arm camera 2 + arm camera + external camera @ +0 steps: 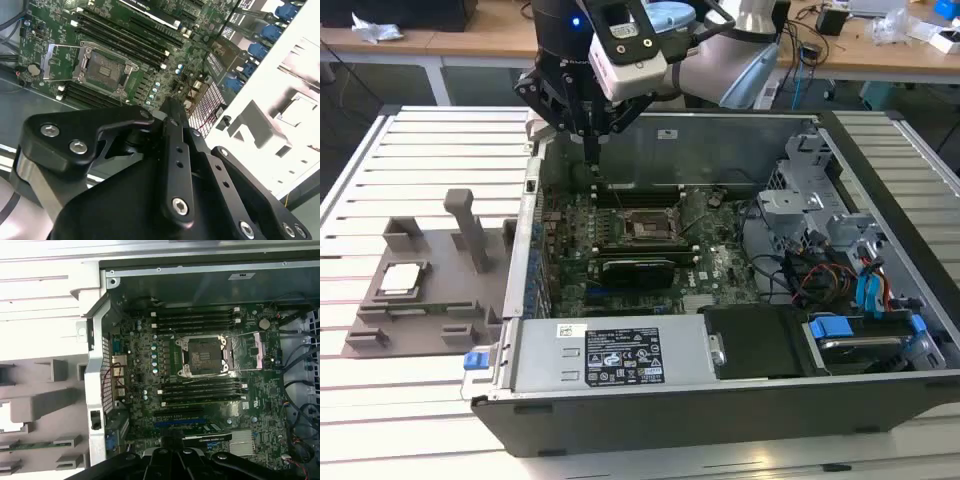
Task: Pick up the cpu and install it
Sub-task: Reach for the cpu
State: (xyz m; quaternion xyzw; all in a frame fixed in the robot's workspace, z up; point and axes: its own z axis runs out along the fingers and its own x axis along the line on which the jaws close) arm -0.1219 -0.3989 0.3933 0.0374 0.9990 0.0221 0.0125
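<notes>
Exterior view: my gripper [592, 150], jaws together and empty, hangs over the case's [720, 405] far corner. The cpu [402, 279] lies unpicked on the tray [435, 250], well apart.

Second wrist view: the socket [102, 67] is open and bare.

First wrist view: the case wall [95, 370] stands between socket and tray, and I judge there is open room above.

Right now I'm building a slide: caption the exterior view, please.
Gripper hovers over the open computer case; the cpu sits on the grey fixture tray.
</notes>
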